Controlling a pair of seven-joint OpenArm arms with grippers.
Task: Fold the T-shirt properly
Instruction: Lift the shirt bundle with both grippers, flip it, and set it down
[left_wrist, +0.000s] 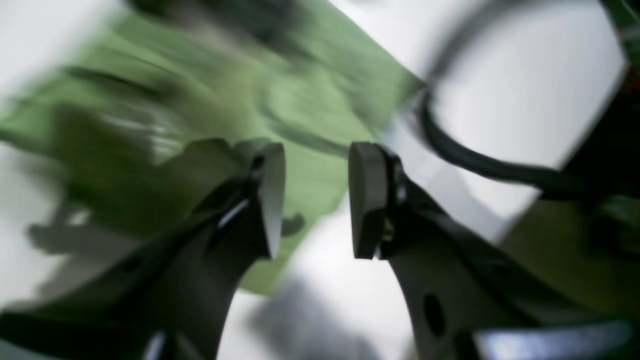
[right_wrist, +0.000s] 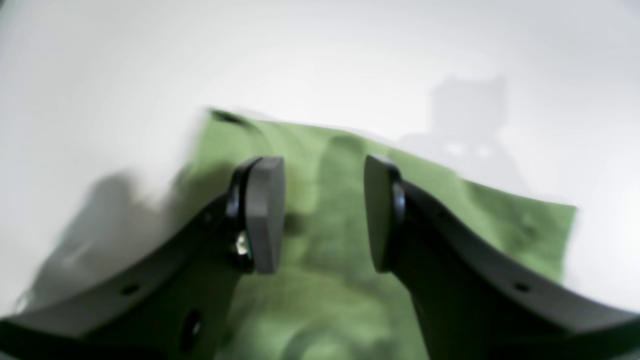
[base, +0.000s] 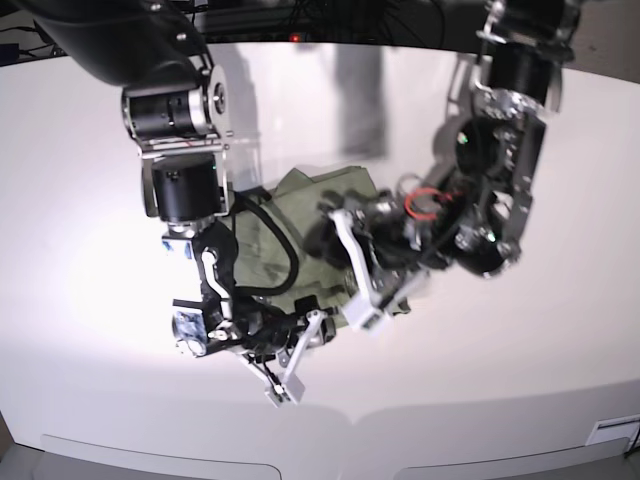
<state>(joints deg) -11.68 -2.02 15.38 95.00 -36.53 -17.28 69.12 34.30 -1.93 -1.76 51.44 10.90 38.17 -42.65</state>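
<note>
Though the left wrist view is blurred, the left gripper (left_wrist: 316, 200) gapes over the soft green T-shirt (left_wrist: 210, 100). Right wrist: the right gripper (right_wrist: 324, 215) (flat grey pads) hangs released above it. Base: crumpled cloth on the white table (base: 90, 250).

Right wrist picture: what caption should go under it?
Open right gripper hanging over the crumpled green T-shirt.

A smooth white worktop (base: 90, 250) fills the base view. The crumpled green T-shirt (base: 320, 195) lies on it near the centre of the frame.
</note>
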